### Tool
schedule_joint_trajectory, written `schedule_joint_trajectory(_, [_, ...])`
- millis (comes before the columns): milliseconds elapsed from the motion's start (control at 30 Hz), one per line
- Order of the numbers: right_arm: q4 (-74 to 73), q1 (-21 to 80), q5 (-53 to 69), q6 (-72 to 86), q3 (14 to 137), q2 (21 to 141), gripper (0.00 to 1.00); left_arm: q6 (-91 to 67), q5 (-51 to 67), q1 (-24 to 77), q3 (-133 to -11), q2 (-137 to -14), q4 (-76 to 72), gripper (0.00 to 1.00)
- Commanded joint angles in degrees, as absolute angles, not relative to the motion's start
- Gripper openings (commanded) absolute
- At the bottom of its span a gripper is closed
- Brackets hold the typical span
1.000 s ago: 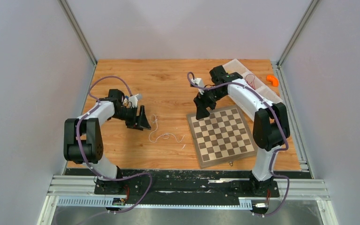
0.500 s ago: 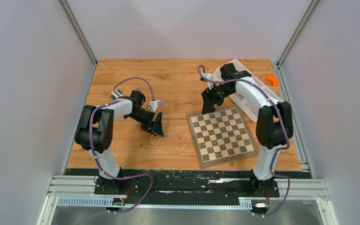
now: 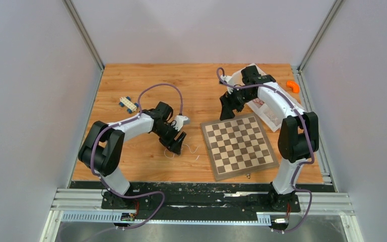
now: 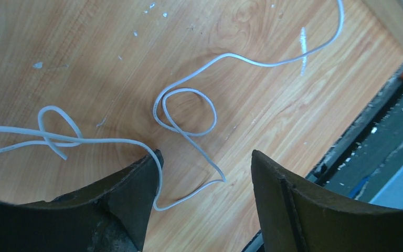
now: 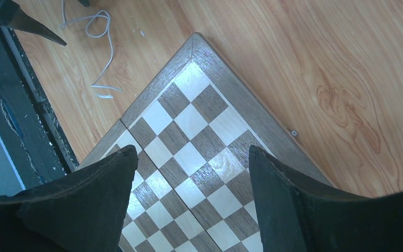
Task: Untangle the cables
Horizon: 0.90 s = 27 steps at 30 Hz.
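Note:
A thin white cable [image 3: 185, 148] lies in loose loops on the wooden table left of the chessboard [image 3: 238, 145]. In the left wrist view the cable [image 4: 184, 110] forms a small loop and a knot-like crossing, and one strand runs against my left fingertip. My left gripper [image 3: 175, 143] [image 4: 205, 155] is open, low over the cable's near end, holding nothing. My right gripper [image 3: 225, 112] [image 5: 191, 149] is open and empty above the chessboard's far corner [image 5: 204, 131]. The cable also shows in the right wrist view [image 5: 99, 31]. No yellow-orange wire is in view.
A clear tray [image 3: 268, 112] stands at the back right behind the right arm, with a faint red trace inside. An orange piece [image 3: 293, 85] lies at the far right edge. A small striped block [image 3: 127, 103] lies at the back left. The table's near edge [image 4: 378, 131] is close to the left gripper.
My left arm has swung right and nearer, coming down over the white cable and uncovering the striped block. My right gripper has drawn back and right toward the tray.

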State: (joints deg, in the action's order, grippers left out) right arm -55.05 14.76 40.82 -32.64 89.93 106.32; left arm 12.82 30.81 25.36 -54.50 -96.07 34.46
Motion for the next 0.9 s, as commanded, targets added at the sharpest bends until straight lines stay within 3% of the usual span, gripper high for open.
schedule_joint_trajectory(0, [-53.8, 14.2, 41.7, -33.6, 90.9, 104.3, 0.76, 12.5, 12.9, 28.4, -51.3, -99.9, 30.8, 0.71])
schedule_joint_trajectory(33, [-53.8, 14.1, 41.7, -33.6, 90.9, 104.3, 0.76, 12.6, 12.0, 29.2, -51.3, -100.1, 30.7, 0.67])
schedule_joint_trajectory(100, [-53.7, 13.8, 41.8, -33.9, 91.0, 104.0, 0.75, 13.2, 12.0, 29.8, -51.5, -99.5, 31.5, 0.50])
schedule_joint_trajectory(133, [-53.8, 13.5, 42.1, -34.0, 91.2, 103.8, 0.75, 13.6, 12.1, 29.8, -51.8, -98.9, 32.9, 0.34])
schedule_joint_trajectory(167, [-53.7, 13.2, 42.9, -34.1, 91.4, 103.4, 0.75, 14.9, 13.3, 29.8, -52.1, -96.8, 33.8, 0.26])
schedule_joint_trajectory(200, [-53.6, 12.5, 46.0, -34.4, 91.6, 102.5, 0.75, 16.5, 14.5, 29.6, -53.2, -95.6, 36.1, 0.08])
schedule_joint_trajectory(267, [-51.8, 11.1, 51.1, -34.5, 90.9, 99.6, 0.76, 18.6, 23.5, 27.5, -55.7, -89.9, 40.5, 0.00])
schedule_joint_trajectory(367, [-45.9, 11.3, 58.6, -34.1, 88.0, 93.3, 0.82, 19.9, 44.3, 21.5, -61.4, -81.6, 46.0, 0.00])
schedule_joint_trajectory(433, [-40.9, 12.8, 61.1, -32.9, 86.2, 89.9, 0.87, 22.8, 50.1, 20.8, -64.8, -78.4, 48.1, 0.00])
schedule_joint_trajectory(700, [-26.6, 24.7, 60.4, -35.0, 80.4, 79.1, 0.95, 24.9, 61.2, 20.7, -77.1, -80.1, 54.5, 0.00])
schedule_joint_trajectory(867, [-23.2, 31.7, 57.7, -50.6, 73.8, 72.4, 0.91, 21.8, 65.7, 21.0, -82.1, -83.6, 56.9, 0.00])
